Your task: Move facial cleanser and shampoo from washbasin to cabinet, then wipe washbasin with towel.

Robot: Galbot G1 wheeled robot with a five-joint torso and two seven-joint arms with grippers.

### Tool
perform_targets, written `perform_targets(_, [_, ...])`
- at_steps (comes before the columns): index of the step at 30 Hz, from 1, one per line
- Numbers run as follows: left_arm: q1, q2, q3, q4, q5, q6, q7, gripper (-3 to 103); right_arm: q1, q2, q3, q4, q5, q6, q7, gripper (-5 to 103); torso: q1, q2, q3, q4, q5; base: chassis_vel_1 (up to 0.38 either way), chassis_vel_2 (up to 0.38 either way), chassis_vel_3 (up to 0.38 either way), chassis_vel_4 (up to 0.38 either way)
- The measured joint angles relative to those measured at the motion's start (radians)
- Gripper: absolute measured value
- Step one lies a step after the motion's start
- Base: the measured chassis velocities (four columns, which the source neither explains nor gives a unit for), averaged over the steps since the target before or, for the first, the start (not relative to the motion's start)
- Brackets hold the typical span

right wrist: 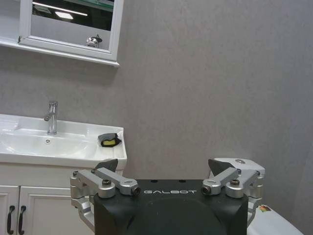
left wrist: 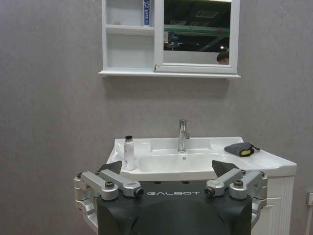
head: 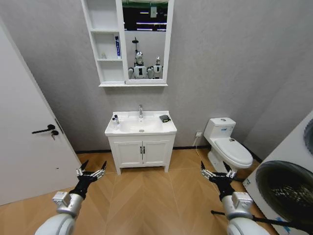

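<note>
L pincer [left wrist: 166, 178] in the foreground, fingers [left wrist: 120, 182] spread wide, nothing btwn them. Beyond it, against the grey wall, the washbasin [left wrist: 274, 164] w/ chrome tap [left wrist: 183, 135] at the back centre. A small white bottle w/ dark cap [left wrist: 129, 153] stands upright on the rim at one end; the dark grey towel [left wrist: 239, 149], w/ a yellow bit showing, lies folded at the other end, well apart from the bottle. Cabinet [left wrist: 128, 49] hangs above: a blue-and-white tube [left wrist: 146, 12] upright on an upper shelf, lower shelf bare. Mirror [left wrist: 196, 32] joined alongside.
</note>
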Motion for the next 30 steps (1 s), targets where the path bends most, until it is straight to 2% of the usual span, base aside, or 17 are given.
perform_targets(30, [0.006, -0.016, 0.002, 0.006, 0.012, -0.017, 0.007, 100, -0.011, 0.006, -0.001, -0.007, -0.007, 0.019, -0.009, 100, 0.000, 0.000, 0.000, 0.0000, 0.0002, -0.202, 0.195, 0.204, -0.200])
